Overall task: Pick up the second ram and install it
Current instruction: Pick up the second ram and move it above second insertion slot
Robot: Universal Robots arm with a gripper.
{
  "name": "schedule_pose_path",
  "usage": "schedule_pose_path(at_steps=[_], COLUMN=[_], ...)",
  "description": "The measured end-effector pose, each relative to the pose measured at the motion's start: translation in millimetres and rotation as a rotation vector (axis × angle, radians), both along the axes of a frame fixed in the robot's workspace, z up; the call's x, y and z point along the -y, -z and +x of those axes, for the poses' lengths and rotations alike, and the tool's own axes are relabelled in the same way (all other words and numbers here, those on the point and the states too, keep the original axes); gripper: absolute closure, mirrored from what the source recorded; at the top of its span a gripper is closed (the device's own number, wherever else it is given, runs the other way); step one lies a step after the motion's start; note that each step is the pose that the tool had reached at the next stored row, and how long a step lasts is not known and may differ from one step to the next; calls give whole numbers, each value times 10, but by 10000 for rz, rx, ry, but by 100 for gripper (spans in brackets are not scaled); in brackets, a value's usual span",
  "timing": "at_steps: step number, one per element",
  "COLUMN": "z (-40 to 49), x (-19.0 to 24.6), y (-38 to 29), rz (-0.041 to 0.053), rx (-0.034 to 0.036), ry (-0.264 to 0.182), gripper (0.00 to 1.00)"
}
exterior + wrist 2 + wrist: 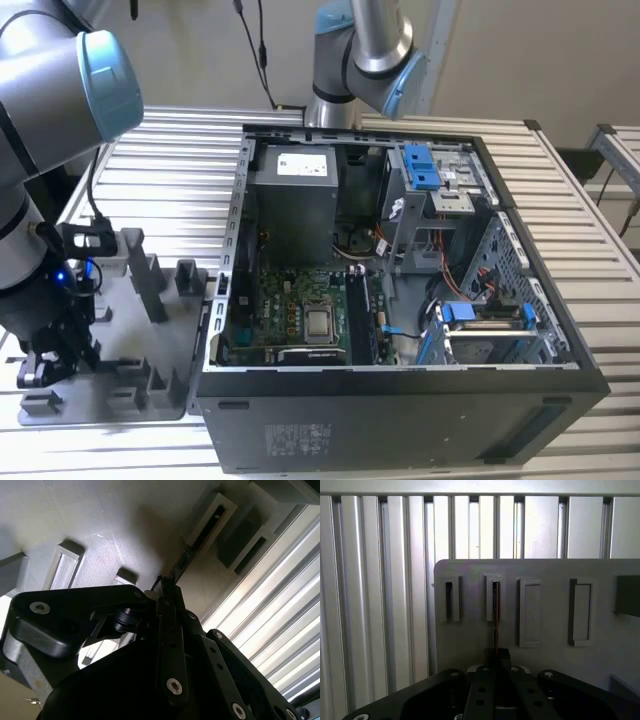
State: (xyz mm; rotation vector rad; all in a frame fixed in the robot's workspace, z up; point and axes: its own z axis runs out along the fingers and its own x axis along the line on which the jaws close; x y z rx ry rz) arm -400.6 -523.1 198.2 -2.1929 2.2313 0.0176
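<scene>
**Gripper position.** The gripper [496,655] is lowered over the grey holder [550,570], at the end of the holder farthest from the PC case [400,420]. The exterior view shows the gripper [47,362] low at that same end. The holder lies on the slatted counter [370,580], just beside the case.

**Finger state.** The fingers [504,656] are drawn together and appear clamped on the second ram [495,620], one on each flat face. Gripping the faces, not the thin edges, likely keeps the stick from twisting.

**Location of the task item.** The second ram stands edge-on in one narrow slot [496,597] of the holder, and its far end is seated there. The second wrist view shows the ram [184,562] running from the fingertips straight into that slot. The slot holds the stick upright, so both faces are exposed for the grasp.

**Progress.** The stick is gripped but not lifted clear of the holder.
</scene>
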Motion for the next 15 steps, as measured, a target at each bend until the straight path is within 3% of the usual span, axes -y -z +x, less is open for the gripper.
schedule_pose_path(at_steps=[10,15], z=[0,0], x=[0,0], y=[-2,-51], rz=[4,0], rx=[4,-1], ry=[0,-1], gripper=[86,86])
